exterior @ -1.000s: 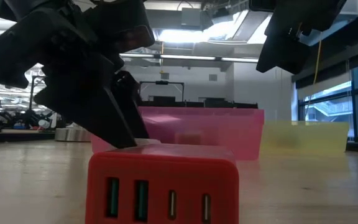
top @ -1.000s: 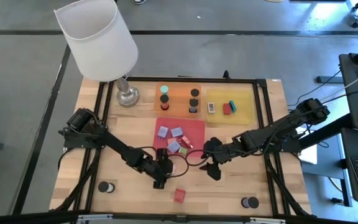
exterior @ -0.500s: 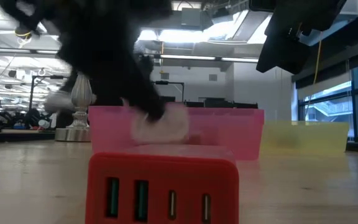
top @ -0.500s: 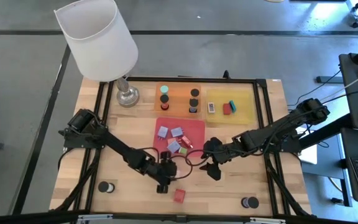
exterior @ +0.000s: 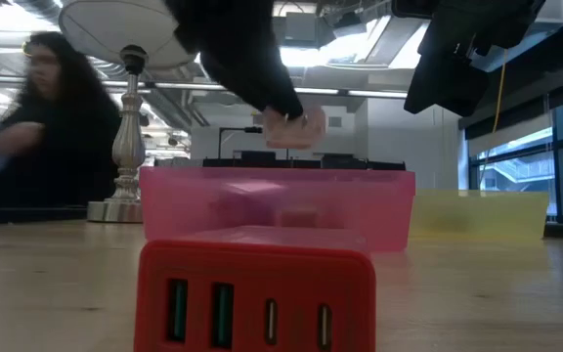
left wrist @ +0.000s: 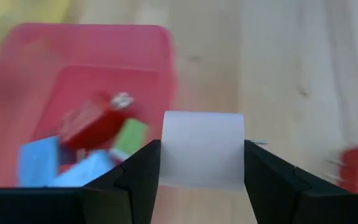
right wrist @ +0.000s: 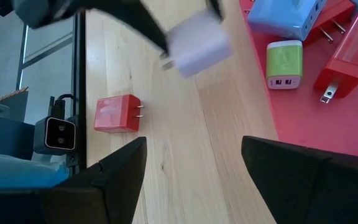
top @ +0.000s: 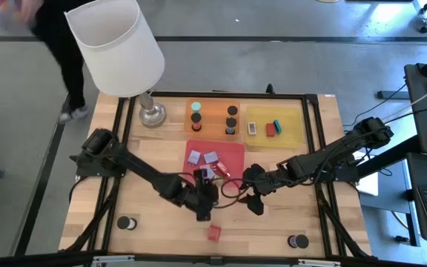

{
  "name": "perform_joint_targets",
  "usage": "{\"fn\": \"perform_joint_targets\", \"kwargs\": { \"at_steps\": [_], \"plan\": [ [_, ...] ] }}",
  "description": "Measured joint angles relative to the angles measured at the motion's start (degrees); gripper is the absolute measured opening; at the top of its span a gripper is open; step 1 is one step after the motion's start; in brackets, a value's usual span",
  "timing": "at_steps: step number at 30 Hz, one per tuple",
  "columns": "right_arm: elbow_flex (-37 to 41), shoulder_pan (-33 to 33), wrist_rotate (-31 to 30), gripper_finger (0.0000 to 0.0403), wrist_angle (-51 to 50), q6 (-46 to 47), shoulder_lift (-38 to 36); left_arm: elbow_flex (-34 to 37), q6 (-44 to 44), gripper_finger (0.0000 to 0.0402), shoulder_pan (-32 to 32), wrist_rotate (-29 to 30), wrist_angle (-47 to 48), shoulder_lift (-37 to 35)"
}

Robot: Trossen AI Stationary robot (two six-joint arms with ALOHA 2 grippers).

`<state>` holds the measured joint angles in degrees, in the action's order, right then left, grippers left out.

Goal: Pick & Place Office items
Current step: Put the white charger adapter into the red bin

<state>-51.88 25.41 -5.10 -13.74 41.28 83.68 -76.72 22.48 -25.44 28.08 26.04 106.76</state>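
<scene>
My left gripper (top: pixel 203 213) is shut on a white plug block (left wrist: pixel 202 149), held in the air above the wood between a red plug block (top: pixel 213 232) and the red tray (top: pixel 232 152). In the low view the white block (exterior: pixel 291 127) hangs higher than the pink-looking tray wall (exterior: pixel 360 205). Lavender-blue, green and red blocks (right wrist: pixel 284 62) lie in the red tray. My right gripper (right wrist: pixel 194 180) is open and waits just right of the left one (top: pixel 254 202), above the wood. My left gripper pinches the white block between its two fingers (left wrist: pixel 138 180), one on each of two opposite side faces (left wrist: pixel 169 155). It comes from above, pointing down. The block is lifted clear of the table, with its metal prongs (right wrist: pixel 166 62) sticking out to one side.
The orange tray (top: pixel 213 127) holds black cylinders and the yellow tray (top: pixel 291 119) holds small flat pieces, both at the far edge. Two black cylinders (top: pixel 128 222) (top: pixel 299 241) stand near the near edge. The lamp (top: pixel 121 44) is far left. A person (exterior: pixel 47 117) moves behind the table.
My left gripper has risen from the table behind the red block with the white block between its fingers, lifting it clear, and has moved a little toward the table's right. A person has walked into view beyond the far left corner.
</scene>
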Motion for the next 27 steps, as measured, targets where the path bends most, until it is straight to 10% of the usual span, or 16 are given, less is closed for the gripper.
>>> {"fn": "perform_joint_targets", "kwargs": {
  "at_steps": [11, 27],
  "plan": [
    [0.00, -0.02, -0.02, 0.0265, 0.00, 0.09, 0.00, -6.74, 8.30, 0.0193, 9.14, 1.86, 16.73, -0.17],
    [0.00, -0.02, -0.02, 0.0265, 0.00, 3.08, 0.00, 3.49, 18.09, 0.0193, 15.70, 2.88, 14.78, -0.21]
  ]
}}
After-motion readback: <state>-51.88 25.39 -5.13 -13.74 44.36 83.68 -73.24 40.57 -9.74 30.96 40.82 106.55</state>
